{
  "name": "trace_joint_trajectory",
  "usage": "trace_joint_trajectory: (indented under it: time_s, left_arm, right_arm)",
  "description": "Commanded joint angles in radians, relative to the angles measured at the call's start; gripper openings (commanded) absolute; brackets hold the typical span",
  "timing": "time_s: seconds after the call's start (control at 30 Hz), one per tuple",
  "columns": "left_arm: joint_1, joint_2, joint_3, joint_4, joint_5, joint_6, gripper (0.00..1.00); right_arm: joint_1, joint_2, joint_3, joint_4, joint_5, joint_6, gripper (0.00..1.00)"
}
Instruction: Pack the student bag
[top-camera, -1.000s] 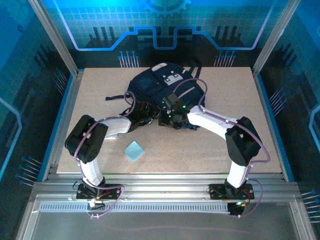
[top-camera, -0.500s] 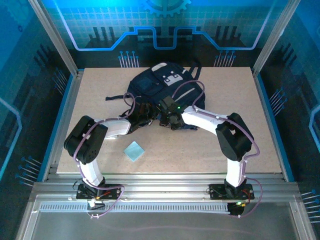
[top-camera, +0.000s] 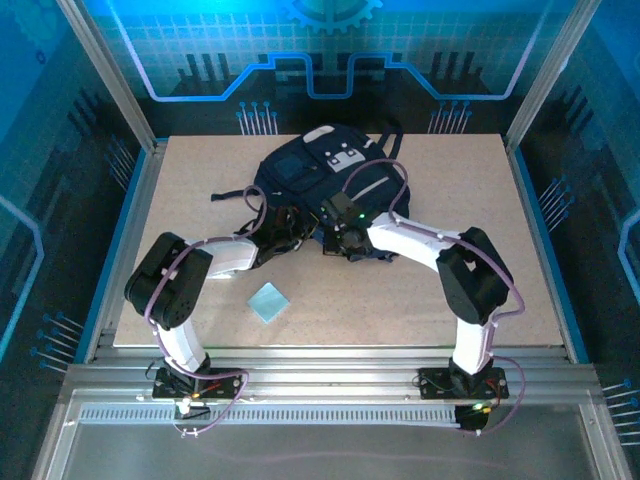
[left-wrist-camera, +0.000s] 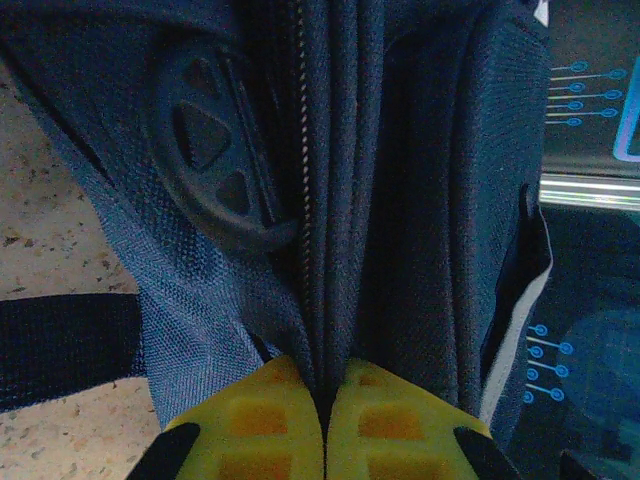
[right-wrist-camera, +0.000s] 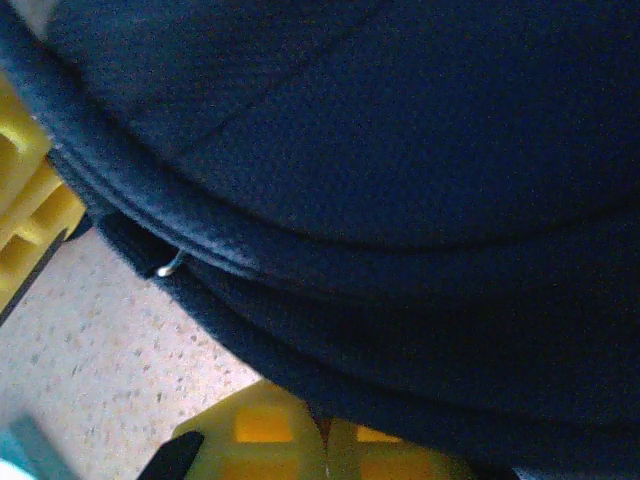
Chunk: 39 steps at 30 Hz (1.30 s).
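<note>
The student bag (top-camera: 318, 172), dark navy with light grey patches, lies at the back middle of the table. My left gripper (top-camera: 290, 224) is at its near left edge. Its yellow fingers (left-wrist-camera: 270, 420) are shut on a fold of bag fabric (left-wrist-camera: 430, 200) beside the zipper line. My right gripper (top-camera: 342, 234) is at the bag's near edge, just right of the left one. It is shut on the rim of navy cloth (right-wrist-camera: 400, 150), its jaws (right-wrist-camera: 322, 432) closed under the hem.
A small light blue square (top-camera: 268, 301) lies flat on the table in front of the bag, between the arms. A black strap (top-camera: 232, 196) trails left from the bag. Metal frame posts and rails border the table.
My right gripper has closed on the bag's near edge after standing partly open. The right arm has drawn in slightly toward the bag. The left gripper keeps its grip.
</note>
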<state>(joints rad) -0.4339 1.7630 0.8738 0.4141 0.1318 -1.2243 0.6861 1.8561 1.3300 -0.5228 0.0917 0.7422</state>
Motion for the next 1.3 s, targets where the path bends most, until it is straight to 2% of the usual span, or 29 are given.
trace_joint_trajectory:
  time_s: [0.0, 0.23, 0.4, 0.63, 0.73, 0.83, 1.0, 1.1, 1.27]
  left_arm:
    - [0.052, -0.057, -0.016, 0.024, 0.054, 0.064, 0.0]
    - [0.098, -0.068, 0.018, -0.082, 0.151, 0.184, 0.0]
    - [0.114, -0.073, 0.037, -0.167, 0.194, 0.264, 0.0]
    - [0.177, -0.069, 0.095, -0.304, 0.299, 0.4, 0.0]
    - [0.194, -0.065, 0.144, -0.401, 0.327, 0.476, 0.0]
    - [0.202, -0.06, 0.196, -0.487, 0.362, 0.557, 0.0]
    - [0.219, -0.048, 0.273, -0.624, 0.42, 0.682, 0.0]
    - [0.25, -0.044, 0.287, -0.655, 0.474, 0.712, 0.0]
    - [0.297, -0.036, 0.303, -0.709, 0.463, 0.752, 0.0]
  right_arm:
    - [-0.083, -0.054, -0.002, -0.107, -0.123, -0.212, 0.0]
    - [-0.187, -0.063, 0.023, -0.299, -0.249, -0.421, 0.0]
    - [-0.243, -0.046, 0.069, -0.41, -0.238, -0.519, 0.0]
    - [-0.322, -0.023, 0.115, -0.455, 0.025, -0.592, 0.0]
    - [-0.329, 0.0, 0.129, -0.424, 0.172, -0.611, 0.0]
    - [-0.334, 0.043, 0.15, -0.366, 0.268, -0.638, 0.0]
    - [-0.336, 0.148, 0.213, -0.272, 0.445, -0.783, 0.0]
    - [-0.359, 0.198, 0.271, -0.26, 0.463, -0.849, 0.0]
    - [-0.385, 0.185, 0.262, -0.174, 0.445, -0.921, 0.0]
